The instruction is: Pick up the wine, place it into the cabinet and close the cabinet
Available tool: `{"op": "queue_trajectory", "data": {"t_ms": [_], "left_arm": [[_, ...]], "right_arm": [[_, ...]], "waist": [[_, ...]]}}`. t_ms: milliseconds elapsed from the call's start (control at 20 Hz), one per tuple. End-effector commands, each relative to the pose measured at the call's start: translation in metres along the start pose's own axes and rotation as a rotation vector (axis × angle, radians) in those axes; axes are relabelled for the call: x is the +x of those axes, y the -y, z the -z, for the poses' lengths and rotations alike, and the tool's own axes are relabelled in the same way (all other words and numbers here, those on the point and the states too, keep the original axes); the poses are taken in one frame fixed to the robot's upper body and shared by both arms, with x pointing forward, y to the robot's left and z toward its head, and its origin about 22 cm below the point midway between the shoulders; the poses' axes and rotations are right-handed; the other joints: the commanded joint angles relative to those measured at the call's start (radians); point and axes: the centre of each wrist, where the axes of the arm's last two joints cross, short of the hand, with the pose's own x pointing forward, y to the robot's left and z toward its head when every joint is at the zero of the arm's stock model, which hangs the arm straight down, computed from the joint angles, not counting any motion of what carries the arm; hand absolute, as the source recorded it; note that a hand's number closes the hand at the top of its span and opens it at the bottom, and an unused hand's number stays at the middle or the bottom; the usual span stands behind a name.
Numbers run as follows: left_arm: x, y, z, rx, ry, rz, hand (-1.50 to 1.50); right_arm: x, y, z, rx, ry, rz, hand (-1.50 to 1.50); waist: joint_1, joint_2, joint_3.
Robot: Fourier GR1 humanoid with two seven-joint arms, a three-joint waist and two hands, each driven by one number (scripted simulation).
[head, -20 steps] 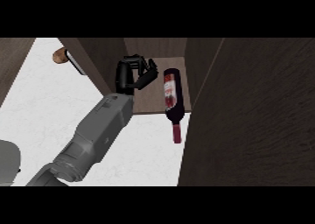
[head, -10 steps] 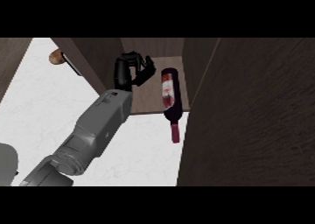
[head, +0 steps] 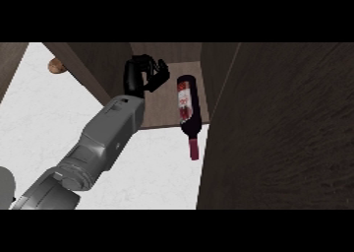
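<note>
has lifted the left hand (head: 145, 74) off the wine bottle (head: 186, 101) and eased it a touch deeper into the cabinet (head: 172, 51) over the last second. keeps the fingers curled but around nothing, just beside the bottle's base end and apart from it. has left the bottle lying on its side on the shelf (head: 162, 114), near the right inner wall, base toward the back, neck jutting out past the shelf's front edge above the white worktop (head: 35, 138). has not shifted the bottle since letting go; sits in the same spot as a second ago. shows nothing of the right hand

reads as the placing step done, with only the closing left. calls next for drawing the forearm (head: 111, 133) back out of the opening, then swinging the big dark door (head: 281, 128) at the view's right across. worth minding the overhanging neck: could well catch the door before it shuts, so may want a nudge inward first. cannot tell from here how far open the door stands
</note>
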Motion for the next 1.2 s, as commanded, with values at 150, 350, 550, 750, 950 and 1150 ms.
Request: {"op": "queue_trajectory", "data": {"t_ms": [150, 350, 550, 750, 950, 1150], "left_arm": [[-0.004, -0.010, 0.004, 0.017, -0.061, -0.035, 1.50], [-0.007, -0.002, -0.005, 0.014, -0.097, -0.197, 1.50], [-0.019, 0.003, -0.019, -0.006, -0.162, -0.286, 1.50], [-0.038, -0.004, -0.033, -0.003, -0.213, -0.339, 1.50], [-0.056, -0.011, -0.047, 0.002, -0.189, -0.353, 1.50], [-0.063, -0.014, -0.054, -0.005, -0.219, -0.377, 1.50]], "right_arm": [[0.007, -0.006, -0.004, 0.042, 0.017, 0.017, -1.50], [0.003, -0.005, -0.004, 0.034, 0.024, 0.030, -1.50], [0.004, -0.003, 0.000, 0.037, 0.015, 0.020, -1.50], [0.004, -0.006, -0.002, 0.060, 0.017, 0.046, -1.50], [0.007, -0.009, 0.003, 0.068, 0.027, 0.050, -1.50], [-0.005, -0.007, 0.003, 0.083, 0.016, 0.059, -1.50]], "waist": [[-0.010, 0.006, -0.002], [-0.013, 0.011, -0.003], [-0.021, 0.007, -0.002], [-0.036, 0.007, -0.003], [-0.048, 0.009, -0.004], [-0.056, 0.012, -0.003]]}}
